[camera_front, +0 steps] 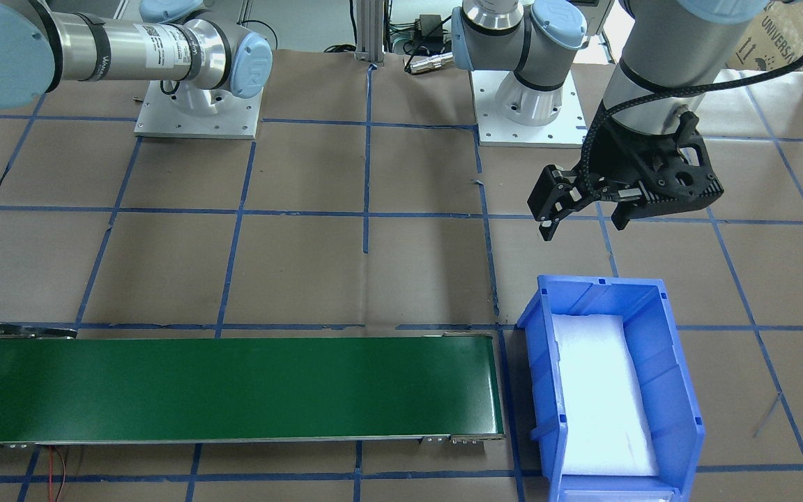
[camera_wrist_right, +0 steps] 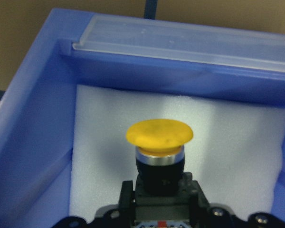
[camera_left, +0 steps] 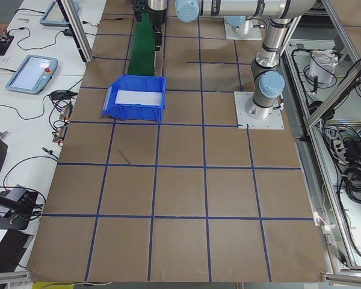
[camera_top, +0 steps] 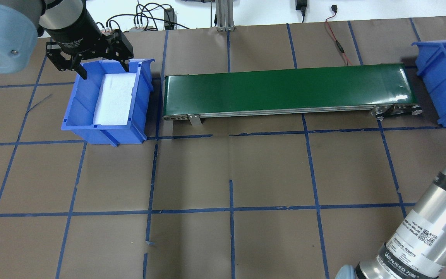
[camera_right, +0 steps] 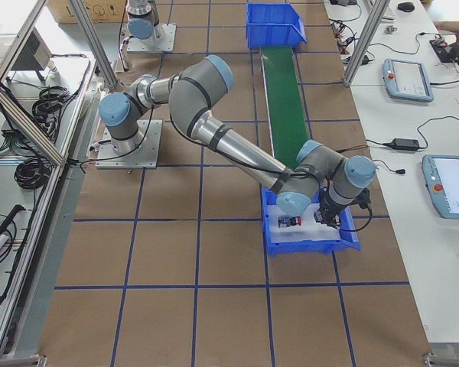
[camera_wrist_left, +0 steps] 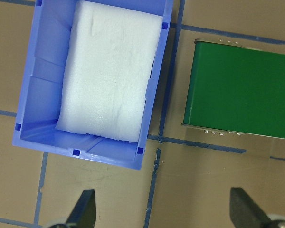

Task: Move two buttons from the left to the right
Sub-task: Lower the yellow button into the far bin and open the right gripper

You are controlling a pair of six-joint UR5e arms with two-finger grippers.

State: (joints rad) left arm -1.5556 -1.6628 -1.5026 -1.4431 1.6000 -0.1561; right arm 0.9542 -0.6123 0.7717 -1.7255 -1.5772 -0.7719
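The yellow button [camera_wrist_right: 159, 133] sits between the fingers of my right gripper [camera_wrist_right: 159, 192], cap pointing away, just over the white foam inside the right blue bin [camera_wrist_right: 38, 118]. In the exterior right view the red button [camera_right: 291, 222] lies on the foam in that same bin [camera_right: 310, 243], beside the gripper [camera_right: 325, 215]. My left gripper [camera_front: 581, 222] is open and empty, hovering beside the left blue bin [camera_front: 673, 362], which holds only white foam. It also shows in the overhead view [camera_top: 87, 64] and in the left wrist view [camera_wrist_left: 164, 213].
A green conveyor belt [camera_top: 285, 89] runs between the two bins, and it also shows in the front-facing view [camera_front: 234, 387]. The right bin [camera_top: 438, 83] stands at its right end. Brown paper with blue tape lines covers the table. The arm bases [camera_front: 527, 104] stand on the robot's side.
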